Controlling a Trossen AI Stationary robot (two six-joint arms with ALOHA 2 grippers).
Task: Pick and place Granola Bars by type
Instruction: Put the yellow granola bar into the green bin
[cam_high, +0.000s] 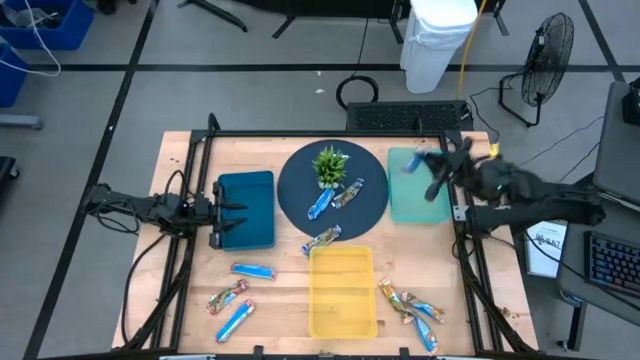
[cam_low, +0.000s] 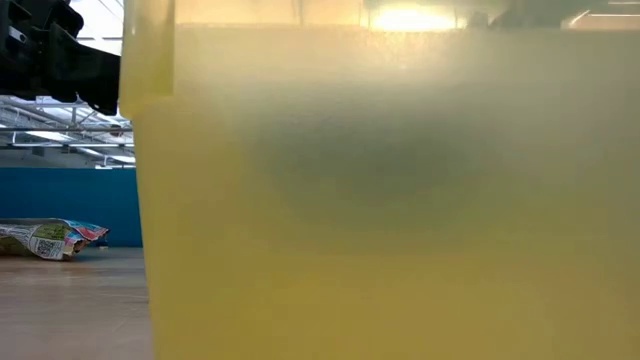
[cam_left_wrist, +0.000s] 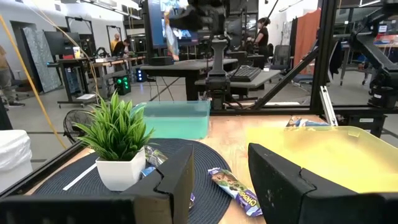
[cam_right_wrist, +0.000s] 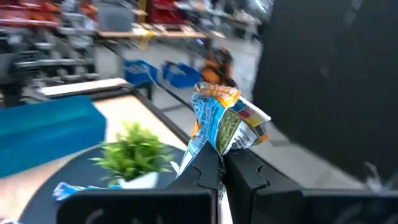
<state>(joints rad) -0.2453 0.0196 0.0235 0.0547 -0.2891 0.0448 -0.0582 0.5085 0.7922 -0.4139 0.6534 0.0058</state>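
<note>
1. I am looking down on a pale wooden table (cam_high: 290, 290) inside a black frame.
2. My right gripper (cam_right_wrist: 222, 163) is pinching one crinkled blue-and-orange wrapped granola bar (cam_right_wrist: 225, 124), hanging over the translucent teal tray (cam_high: 405, 205).
3. My left gripper (cam_left_wrist: 219, 180) is sitting spread over the dark blue bin (cam_high: 250, 205).

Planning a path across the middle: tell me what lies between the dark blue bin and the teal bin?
In the high view, the round dark mat lies between dark blue bin and teal bin, carrying the plant and two granola bars.
</note>
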